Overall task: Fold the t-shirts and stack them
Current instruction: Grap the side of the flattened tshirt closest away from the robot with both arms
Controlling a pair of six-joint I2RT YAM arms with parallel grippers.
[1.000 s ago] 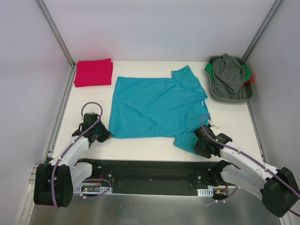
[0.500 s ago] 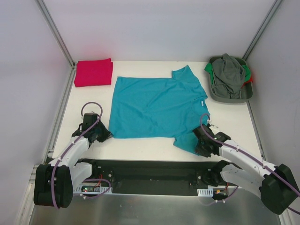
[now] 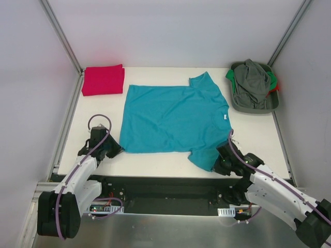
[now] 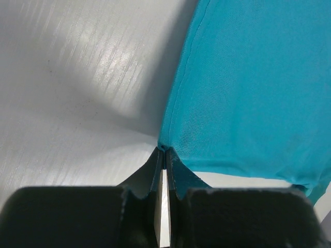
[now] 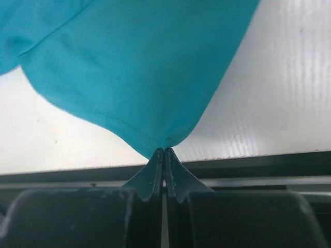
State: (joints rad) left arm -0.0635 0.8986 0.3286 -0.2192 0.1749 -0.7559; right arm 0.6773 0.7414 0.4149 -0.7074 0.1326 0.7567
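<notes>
Left gripper: set low at the near left of the table. The fingers are pressed together with only a hairline gap, and the near hem corner of the teal shirt is pinched at the tips.
Left wrist view: the cloth corner is seen drawn to a point at the fingertips. The hem edge runs up and away from it, with bare table to its left.
Right gripper: set at the near right, by the table's near edge. The fingers are clamped together, and the tip of the shirt's near sleeve is caught between them.
Right wrist view: the sleeve cloth is pulled into a small peak at the tips. The stitched sleeve edge curves off to the left, and the dark strip off the table's near edge is seen just behind the fingers.
Teal shirt: spread flat over the middle of the table, with the hem to the left and the neck to the right. One sleeve is pointed near and the other far.
Label: small and white, seen at the neck on the right side.
Red shirt: folded into a neat block in the far left corner, close beside the teal shirt.
Bin: grey, placed in the far right corner.
Bin contents: a grey garment is heaped on top, with green cloth and a bit of red showing at the sides.
</notes>
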